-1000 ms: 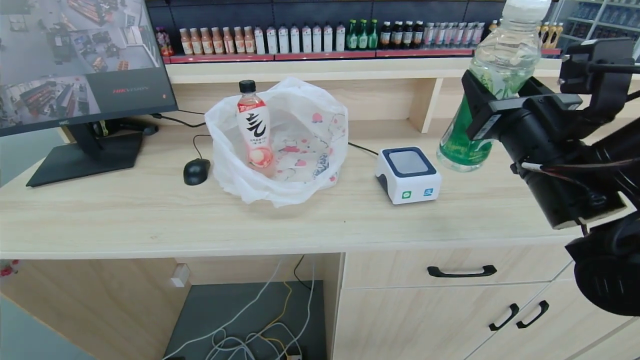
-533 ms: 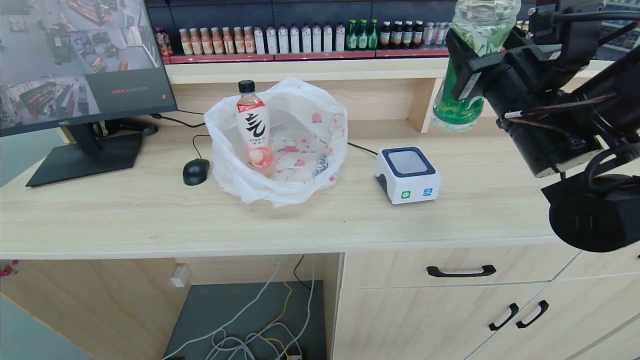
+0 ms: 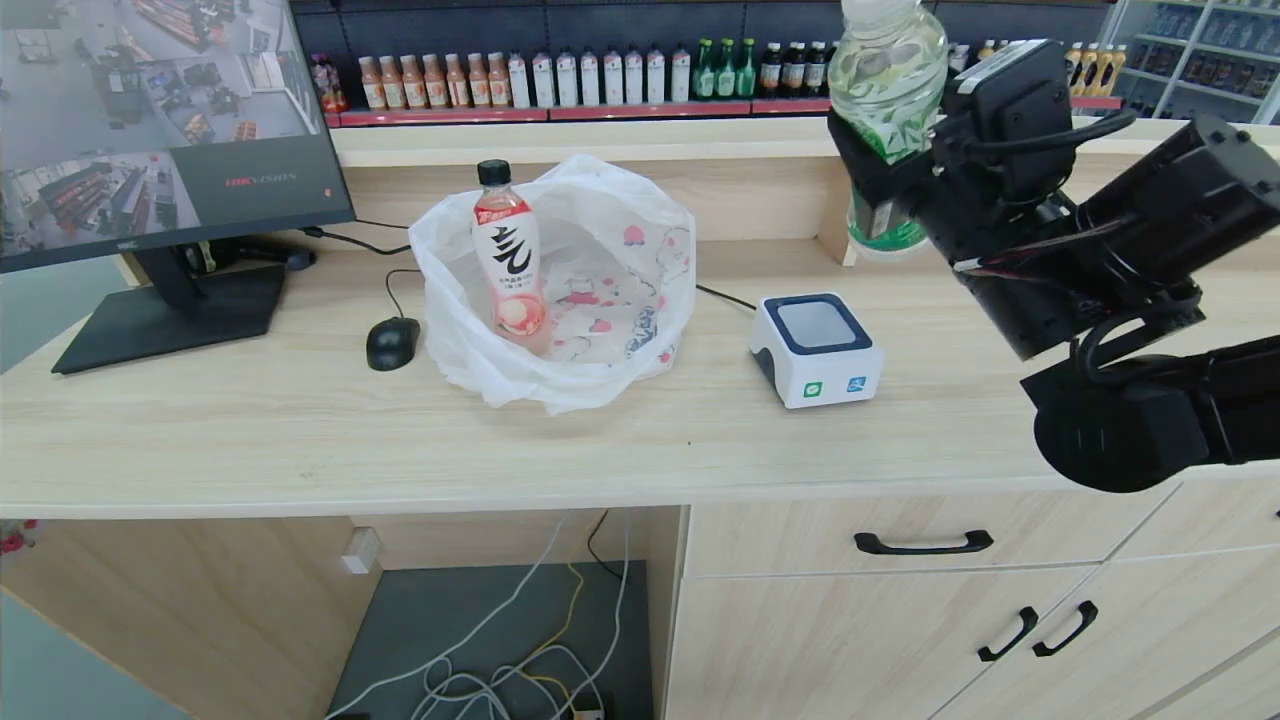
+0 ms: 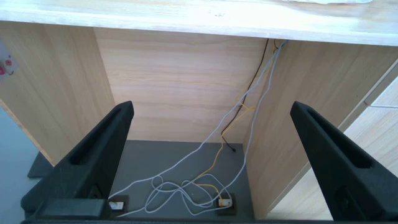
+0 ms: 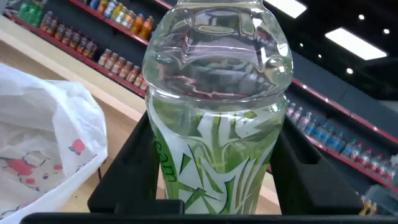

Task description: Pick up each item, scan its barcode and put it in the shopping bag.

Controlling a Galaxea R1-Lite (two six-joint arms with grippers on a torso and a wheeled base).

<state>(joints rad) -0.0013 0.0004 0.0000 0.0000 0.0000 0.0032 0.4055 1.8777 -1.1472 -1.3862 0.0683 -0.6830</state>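
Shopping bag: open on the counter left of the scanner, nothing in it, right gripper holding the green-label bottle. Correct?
No: the head view shows a pink-label bottle standing in the shopping bag. Otherwise right: it is open, left of the scanner, with the right gripper holding the green-label bottle.

Light wood counter (image 3: 300, 440) with a monitor (image 3: 150, 120) and mouse (image 3: 392, 343) on the left, black-handled drawers (image 3: 800, 545) below on the right, loose cables (image 3: 500, 660) on grey floor (image 3: 430, 620) underneath, dark shelves (image 3: 600, 112) of bottles (image 3: 560, 80) behind, strip lights (image 5: 357, 42) overhead.
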